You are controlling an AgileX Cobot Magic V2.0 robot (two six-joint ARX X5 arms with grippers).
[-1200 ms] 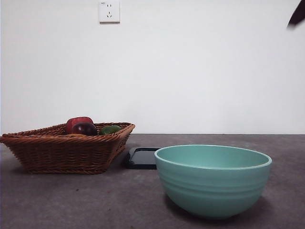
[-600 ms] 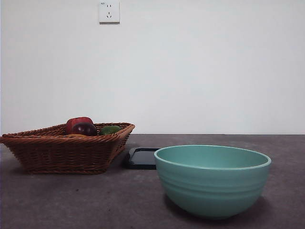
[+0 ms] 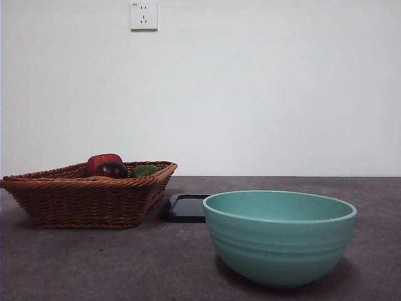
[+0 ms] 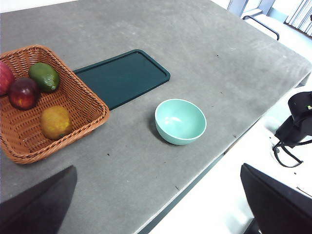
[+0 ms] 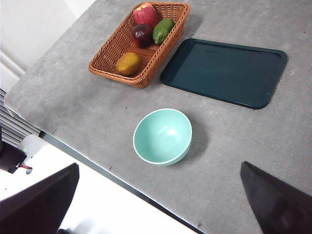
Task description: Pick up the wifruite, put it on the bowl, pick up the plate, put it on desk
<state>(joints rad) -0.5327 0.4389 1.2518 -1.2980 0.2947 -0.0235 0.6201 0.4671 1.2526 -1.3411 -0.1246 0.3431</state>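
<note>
Both arms are parked high above the table, nowhere near anything. The left gripper (image 4: 156,204) has its two black jaws spread wide apart with nothing between them, and the right gripper (image 5: 158,204) is the same: jaws far apart, empty, touching nothing. Neither one shows up in the front view.

Below them, the wifruite (image 4: 55,122) is lying in the basket (image 4: 92,100), at the end opposite the other fruit. It's a small oval with dull brownish-orange skin, kind of matte. In the right wrist view (image 5: 128,64) its long axis runs roughly along the basket's nearer short wall, lying flat on its side. From the front its top just shows above the basket wall.

The basket is woven brown wicker, rectangular with flared sides. At its other end are a red apple (image 5: 146,14), a dark purple fruit (image 5: 142,34) and a green avocado-looking fruit (image 5: 163,30), all bunched together.

Just beside the basket is a flat dark green tray (image 5: 224,72), rectangular with rounded corners and a low raised lip, smooth surface.

The bowl (image 3: 279,237) stands apart from both, upright and empty, mint-teal glossy ceramic with faint horizontal ridges outside and a paler rim.

Everything rests on the desk (image 3: 125,263), matte grey-brown and faintly mottled.
</note>
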